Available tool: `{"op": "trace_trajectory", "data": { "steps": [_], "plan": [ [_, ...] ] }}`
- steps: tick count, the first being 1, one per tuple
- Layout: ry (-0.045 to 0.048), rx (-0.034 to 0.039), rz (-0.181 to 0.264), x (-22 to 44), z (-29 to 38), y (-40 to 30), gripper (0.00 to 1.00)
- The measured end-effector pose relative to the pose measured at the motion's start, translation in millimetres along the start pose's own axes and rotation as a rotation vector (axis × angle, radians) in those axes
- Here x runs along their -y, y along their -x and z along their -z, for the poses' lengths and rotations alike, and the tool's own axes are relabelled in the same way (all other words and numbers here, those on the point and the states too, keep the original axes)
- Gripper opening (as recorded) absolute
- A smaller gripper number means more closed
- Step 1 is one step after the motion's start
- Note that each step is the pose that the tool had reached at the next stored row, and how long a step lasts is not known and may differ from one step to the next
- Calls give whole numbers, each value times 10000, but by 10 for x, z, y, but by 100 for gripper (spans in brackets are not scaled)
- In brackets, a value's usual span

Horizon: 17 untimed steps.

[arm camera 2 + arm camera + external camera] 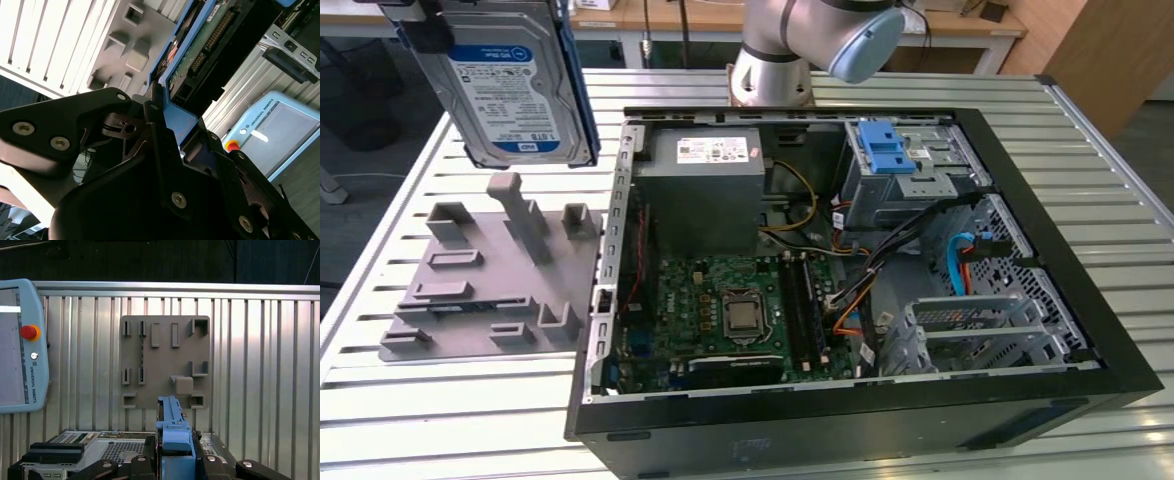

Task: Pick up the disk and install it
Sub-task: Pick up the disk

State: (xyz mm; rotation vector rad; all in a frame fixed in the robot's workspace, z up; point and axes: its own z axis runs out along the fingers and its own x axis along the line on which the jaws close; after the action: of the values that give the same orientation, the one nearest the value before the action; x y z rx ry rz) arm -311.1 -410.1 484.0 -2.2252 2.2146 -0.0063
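Second wrist view — hand [175,119] clamps the disk [200,50] by its blue rails

We are viewing a slatted metal table [454,400] carrying a grey fixture plate [467,290] at the exterior view's left. An open computer case [854,425] is lying just beside the plate, toward that view's right.

At the upper left of the exterior view the disk [507,85] is cut off by the top edge, its upper end out of sight. The arm [821,40] is cut by the same edge, the computer case [854,425] by the bottom edge. In the second wrist view the body of the gripper [175,117] hides the disk's near end.
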Motion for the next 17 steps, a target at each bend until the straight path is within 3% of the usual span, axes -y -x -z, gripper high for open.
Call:
{"op": "trace_trajectory", "data": {
  "steps": [17],
  "plan": [
    [0,-1,0,215,-1,-1,36]
  ]
}}
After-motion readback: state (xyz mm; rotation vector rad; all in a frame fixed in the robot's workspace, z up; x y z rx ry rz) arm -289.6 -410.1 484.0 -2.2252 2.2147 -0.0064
